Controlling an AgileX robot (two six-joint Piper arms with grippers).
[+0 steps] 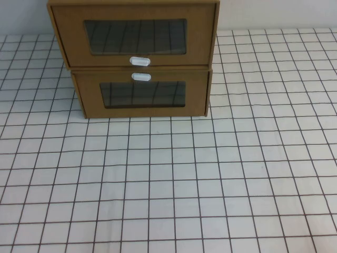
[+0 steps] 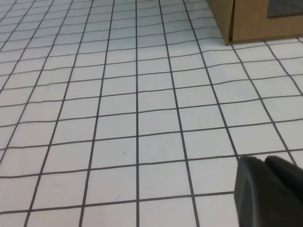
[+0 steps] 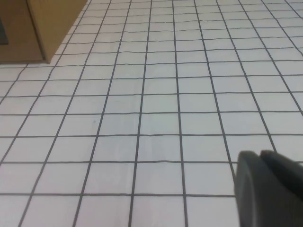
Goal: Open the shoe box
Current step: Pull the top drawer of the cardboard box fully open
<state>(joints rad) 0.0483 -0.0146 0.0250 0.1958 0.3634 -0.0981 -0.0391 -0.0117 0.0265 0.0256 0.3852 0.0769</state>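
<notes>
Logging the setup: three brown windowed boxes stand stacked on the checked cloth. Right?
Not three: the high view shows two, an upper box on a lower box, on the checked cloth. The left gripper and right gripper hang low over the cloth, clear of both boxes.

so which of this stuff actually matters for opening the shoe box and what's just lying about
For the job:
- upper shoe box stacked on lower shoe box
- upper handle, lower handle
- left pincer and right pincer, both shut, out in front of the boxes

Just there:
- checked tablecloth
</notes>
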